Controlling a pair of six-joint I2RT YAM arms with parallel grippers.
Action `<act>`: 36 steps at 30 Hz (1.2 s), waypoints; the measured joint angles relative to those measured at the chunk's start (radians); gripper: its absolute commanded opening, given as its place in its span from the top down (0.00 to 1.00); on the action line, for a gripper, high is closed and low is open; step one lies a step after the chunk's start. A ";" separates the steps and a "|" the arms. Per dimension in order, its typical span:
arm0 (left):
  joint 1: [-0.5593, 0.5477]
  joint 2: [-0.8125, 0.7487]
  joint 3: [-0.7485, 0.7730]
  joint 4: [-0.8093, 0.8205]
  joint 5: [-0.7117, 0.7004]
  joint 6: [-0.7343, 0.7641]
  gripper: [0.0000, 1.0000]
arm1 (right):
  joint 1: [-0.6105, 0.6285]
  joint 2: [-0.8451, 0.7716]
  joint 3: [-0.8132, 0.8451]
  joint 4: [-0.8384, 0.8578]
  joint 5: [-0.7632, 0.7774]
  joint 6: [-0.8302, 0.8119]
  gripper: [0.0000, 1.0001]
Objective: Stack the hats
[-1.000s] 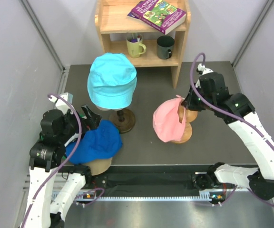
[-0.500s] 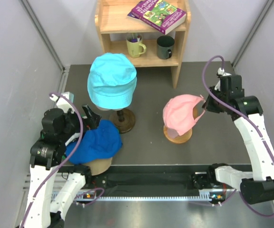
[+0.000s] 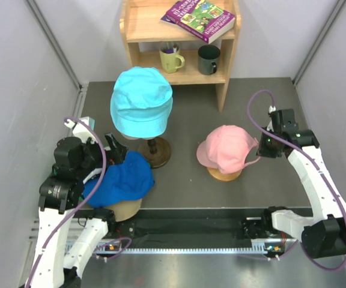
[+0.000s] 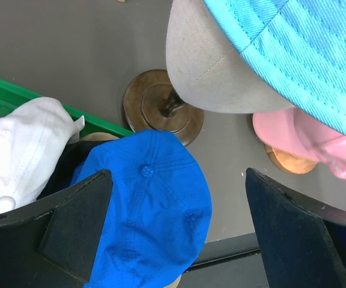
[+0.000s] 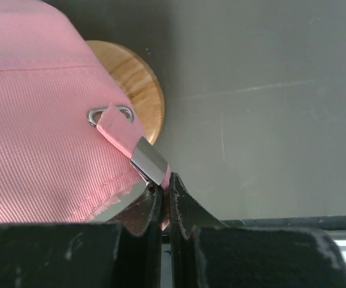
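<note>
A pink cap sits over the round-topped wooden stand. My right gripper is at its right edge, shut on the cap's back strap just past the metal buckle. A royal blue cap lies at the near left, on top of something tan. My left gripper hovers above the blue cap, open wide and holding nothing. A cyan hat sits on a beige cap on the dark wooden hat stand. A white cap lies left of the blue one.
The hat stand's dark round foot stands between the blue and pink caps. A wooden shelf at the back holds two mugs and a book. A green bin edge runs by the white cap. Grey walls close in both sides.
My right gripper swung out to the right and down with the pink cap's strap, and the cap went from hanging off the stand's left to sitting over its top. The left arm stayed put.
</note>
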 measured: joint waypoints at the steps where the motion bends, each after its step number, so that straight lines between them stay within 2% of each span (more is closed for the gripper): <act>1: 0.000 0.000 -0.002 0.000 0.000 0.000 0.04 | -0.004 0.000 -0.008 0.007 0.001 0.000 1.00; 10: 0.000 0.000 -0.034 0.000 -0.010 0.000 0.05 | -0.015 0.048 -0.084 0.135 0.000 0.004 1.00; 12: 0.000 0.000 -0.048 -0.004 -0.025 0.000 0.05 | -0.018 0.073 -0.098 0.155 -0.001 0.005 0.95; 13: 0.000 0.000 -0.053 -0.008 -0.032 0.000 0.06 | -0.019 0.080 -0.101 0.160 -0.002 0.004 0.81; 15: 0.000 0.000 -0.065 -0.021 -0.056 -0.001 0.06 | -0.021 0.085 -0.102 0.162 -0.010 0.002 0.63; 16: 0.000 0.000 -0.070 -0.032 -0.067 -0.002 0.06 | -0.022 0.084 -0.102 0.164 -0.018 0.000 0.47; 19: 0.000 0.001 -0.093 -0.045 -0.098 -0.018 0.07 | -0.023 0.066 -0.102 0.164 -0.048 -0.019 0.24; 22: 0.000 0.013 -0.123 -0.066 -0.149 -0.048 0.07 | -0.031 0.034 -0.101 0.152 -0.069 -0.024 0.13; 25: 0.000 0.027 -0.139 -0.086 -0.193 -0.074 0.07 | -0.032 0.008 -0.097 0.132 -0.090 -0.027 0.05; 28: 0.000 0.034 -0.157 -0.079 -0.220 -0.098 0.08 | -0.032 -0.014 -0.082 0.094 -0.102 -0.029 0.01; 36: 0.000 0.103 -0.205 -0.076 -0.274 -0.152 0.18 | -0.033 -0.087 -0.007 0.037 -0.127 -0.016 0.00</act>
